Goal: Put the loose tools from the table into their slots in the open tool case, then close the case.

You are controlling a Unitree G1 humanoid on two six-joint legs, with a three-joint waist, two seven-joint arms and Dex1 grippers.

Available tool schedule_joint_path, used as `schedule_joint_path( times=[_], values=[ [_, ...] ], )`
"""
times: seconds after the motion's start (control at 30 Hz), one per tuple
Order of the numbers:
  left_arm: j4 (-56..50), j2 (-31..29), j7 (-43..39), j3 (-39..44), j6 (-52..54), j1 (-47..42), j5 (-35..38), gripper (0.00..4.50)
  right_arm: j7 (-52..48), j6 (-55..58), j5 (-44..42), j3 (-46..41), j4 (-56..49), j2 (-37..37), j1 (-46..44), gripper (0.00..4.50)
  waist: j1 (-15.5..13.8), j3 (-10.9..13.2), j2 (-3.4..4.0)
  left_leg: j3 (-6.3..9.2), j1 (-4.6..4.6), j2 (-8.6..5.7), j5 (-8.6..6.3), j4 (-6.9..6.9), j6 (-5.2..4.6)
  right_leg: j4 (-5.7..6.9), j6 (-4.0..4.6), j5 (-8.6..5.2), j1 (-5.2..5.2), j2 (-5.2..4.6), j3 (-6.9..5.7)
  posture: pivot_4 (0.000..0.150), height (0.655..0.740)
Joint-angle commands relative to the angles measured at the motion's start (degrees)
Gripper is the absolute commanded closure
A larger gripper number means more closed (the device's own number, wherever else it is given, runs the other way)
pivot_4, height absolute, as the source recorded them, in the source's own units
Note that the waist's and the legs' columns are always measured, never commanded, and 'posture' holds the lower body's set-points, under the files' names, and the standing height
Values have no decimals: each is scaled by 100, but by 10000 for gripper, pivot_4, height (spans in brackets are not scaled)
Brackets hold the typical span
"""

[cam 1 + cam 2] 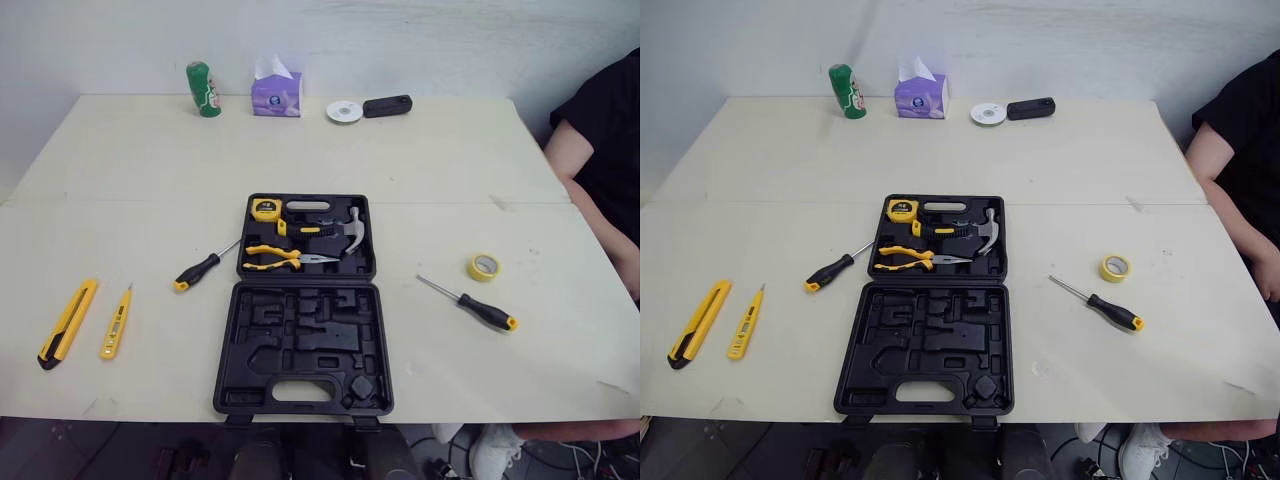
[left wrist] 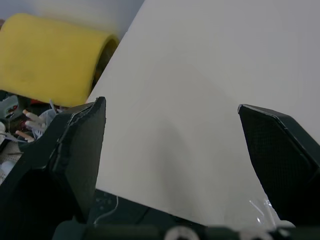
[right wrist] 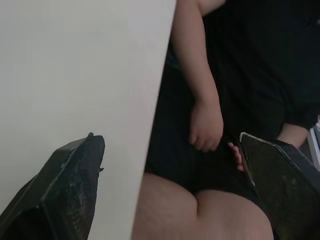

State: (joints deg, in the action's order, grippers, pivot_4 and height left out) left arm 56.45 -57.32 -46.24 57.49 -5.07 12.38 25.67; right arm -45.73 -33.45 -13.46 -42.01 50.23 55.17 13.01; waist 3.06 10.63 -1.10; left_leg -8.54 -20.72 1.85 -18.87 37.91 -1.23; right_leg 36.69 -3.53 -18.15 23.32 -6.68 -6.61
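An open black tool case (image 1: 304, 350) lies at the table's middle. Its far half holds a tape measure (image 1: 266, 209), a hammer (image 1: 351, 232) and yellow pliers (image 1: 280, 257); the near half (image 1: 250, 385) shows bare moulded slots. To the left of the case lie a black-and-yellow screwdriver (image 1: 205, 268), a yellow tester pen (image 1: 115, 322) and a yellow box cutter (image 1: 67, 322). On the right are a second screwdriver (image 1: 475, 306) and a yellow tape roll (image 1: 484, 267). My left gripper (image 2: 171, 105) is open above bare tabletop near an edge. My right gripper (image 3: 171, 136) is open at the table's right edge, holding nothing.
Along the far edge stand a green can (image 1: 203, 89), a purple tissue box (image 1: 276, 93), a white disc (image 1: 344, 111) and a black object (image 1: 387, 105). A person in black (image 1: 600, 150) sits at the right side, an arm near the table. A yellow foam roll (image 2: 50, 60) lies beyond the left edge.
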Motion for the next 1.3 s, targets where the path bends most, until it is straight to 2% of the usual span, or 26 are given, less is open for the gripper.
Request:
schedule_joint_path(
  times=[0.03, 0.33, 0.47, 0.57, 0.73, 0.83, 0.97, 1.07, 1.2, 1.3],
  values=[
    [-195, 13, -16, -22, -149, -25, 143, 235, 65, -179, -164, 27, -15, -60, -128, 0, 9, -5, -9, 0, 6, 0, 0, -2, 1, 0, 0, 0, -5, 0, 0, 1500, 7400],
    [-339, -174, -217, -310, -65, -486, 179, 235, -304, -349, -112, 583, -244, 44, -635, 0, 5, -7, -11, -2, 21, 1, -2, -5, 3, 2, 2, -1, -17, 1, 3, 1500, 7400],
    [-801, -114, -433, -408, 101, -660, 309, 235, -623, -39, -540, 608, -666, -124, -861, 0, 3, -7, -11, -2, 21, -1, -2, -6, 3, 1, 2, -1, -18, 0, 4, 1500, 7400],
    [-1442, -73, -677, -696, 355, -902, 389, 235, -1096, 854, -1253, 748, -1560, -295, -1107, 0, -3, -7, -11, -1, 28, 0, 0, -6, 2, 1, 2, -1, -29, 0, 3, 1500, 7400],
    [-2484, -44, -1107, -1221, 1094, -1085, 557, 235, -1303, 1612, -1562, 1047, -2600, -342, -1511, 0, -9, -1, -1, 1, 40, 0, -1, -6, 2, 1, 2, -1, -43, 0, 4, 1500, 7400],
    [-3291, -135, -1459, -1947, 1434, -1369, 481, 235, -1262, 2332, -1800, 1542, -3917, -423, -1804, 0, 0, 1, 2, 0, 42, -1, 5, -26, -9, -8, 3, -2, -41, 2, 3, 1500, 7400],
    [-3774, -62, -1567, -2719, 1514, -1757, 209, 235, -1216, 2960, -1997, 1962, -5001, -498, -2152, 0, -36, 1, 2, 0, 39, -2, 9, -21, -1, -4, 3, -1, -40, 2, 3, 1500, 7400],
    [-4058, -42, -1578, -3094, 1802, -1921, 144, 235, -1331, 3257, -2091, 2121, -5358, -497, -2286, 0, -76, 2, 2, 0, 37, -3, 20, -25, -22, -7, 3, -1, -36, 5, 2, 1500, 7400],
    [-4590, 13, -1300, -3907, 2947, -2529, 152, 235, -1648, 3652, -2400, 2483, -5946, -518, -2625, 0, -148, 2, 2, -1, 24, -5, 20, -17, -35, -8, 2, -1, -29, 6, 2, 1500, 7400],
    [-4948, 160, -1172, -4169, 3264, -2818, 163, 235, -1675, 3749, -2389, 2675, -6254, -641, -2765, 0, -165, 2, 1, 0, 14, -5, 23, -6, -41, -3, -1, 1, -24, 5, 2, 1500, 7400]
  ],
)
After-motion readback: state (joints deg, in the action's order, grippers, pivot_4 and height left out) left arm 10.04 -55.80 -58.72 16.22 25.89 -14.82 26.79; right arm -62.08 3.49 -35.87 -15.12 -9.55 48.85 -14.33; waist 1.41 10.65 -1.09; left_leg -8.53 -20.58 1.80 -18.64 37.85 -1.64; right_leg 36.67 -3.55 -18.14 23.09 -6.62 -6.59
